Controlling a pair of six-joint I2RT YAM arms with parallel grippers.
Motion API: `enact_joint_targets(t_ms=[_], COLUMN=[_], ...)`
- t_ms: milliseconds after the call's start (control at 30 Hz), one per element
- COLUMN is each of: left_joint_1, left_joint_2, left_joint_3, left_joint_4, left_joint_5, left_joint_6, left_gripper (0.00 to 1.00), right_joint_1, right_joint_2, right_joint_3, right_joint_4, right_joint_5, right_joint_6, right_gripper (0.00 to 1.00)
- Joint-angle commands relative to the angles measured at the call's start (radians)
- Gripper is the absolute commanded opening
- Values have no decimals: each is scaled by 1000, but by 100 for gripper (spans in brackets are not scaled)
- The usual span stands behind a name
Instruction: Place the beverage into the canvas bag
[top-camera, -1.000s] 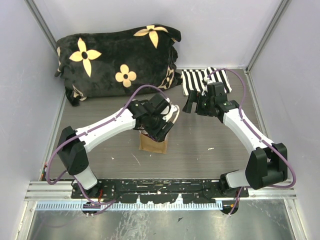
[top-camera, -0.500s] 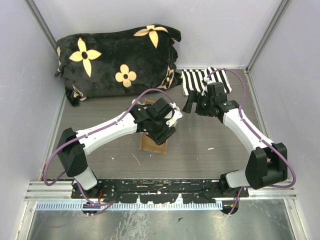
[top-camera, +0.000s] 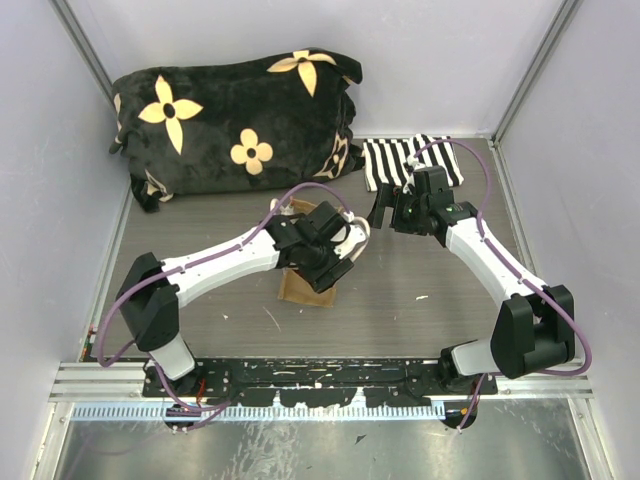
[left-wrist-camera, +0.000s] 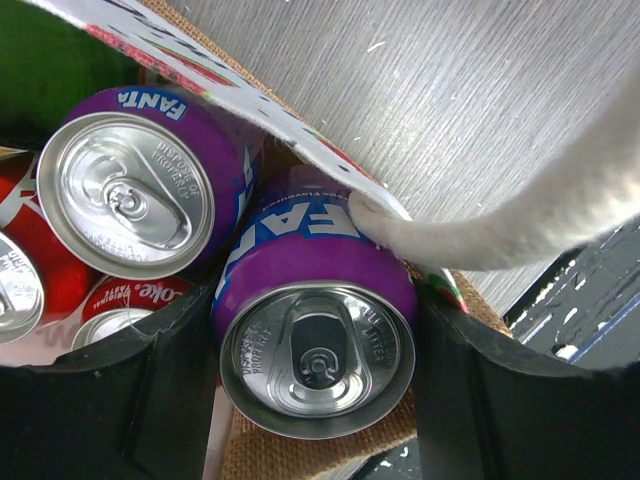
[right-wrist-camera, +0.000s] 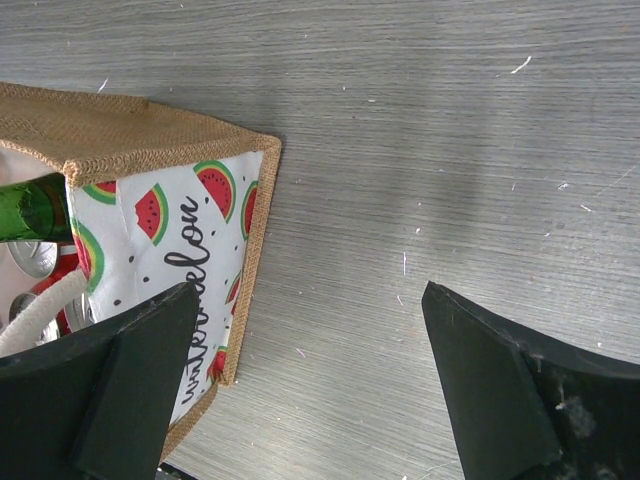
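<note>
The tan canvas bag (top-camera: 300, 290) stands mid-table under my left gripper (top-camera: 325, 260). In the left wrist view my left gripper (left-wrist-camera: 315, 400) is shut on a purple Fanta can (left-wrist-camera: 315, 320), held upright inside the bag's mouth, above its burlap edge (left-wrist-camera: 300, 455). Beside it in the bag are a second purple Fanta can (left-wrist-camera: 135, 190), red cola cans (left-wrist-camera: 40, 275) and a green bottle (left-wrist-camera: 50, 60). The cream handle (left-wrist-camera: 520, 220) drapes over the can's top right. My right gripper (top-camera: 388, 210) is open and empty, just right of the bag (right-wrist-camera: 190, 260).
A black flowered blanket (top-camera: 235, 115) lies at the back left. A black-and-white striped cloth (top-camera: 390, 160) lies at the back right, behind my right gripper. Pale walls close the table on three sides.
My left gripper has moved down and a little right over the bag, lowering the can into its mouth. The right arm has barely moved.
</note>
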Motion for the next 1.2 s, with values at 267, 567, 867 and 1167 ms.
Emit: enact_joint_targets(t_ms=[267,567,867,1167], left_joint_1=[1,6,3,2], left_joint_2=[60,52,17,-13], left_joint_3=[-79,-79,-17,38], left_joint_4=[94,82,34,-9], left_joint_5=[11,16,57,90], left_joint_6=[29,32,25,16], left_gripper=[0,55,76,82], right_joint_1=[-6,-5,-5,-5], right_joint_2=[-12,5,27,43], right_joint_3=[18,30,49,66], right_joint_4=[15,14,14,15], right_joint_5=[-8,-10,-19,-20], right_joint_6=[-6,-9,-9,-11], right_gripper=[100,100,100,100])
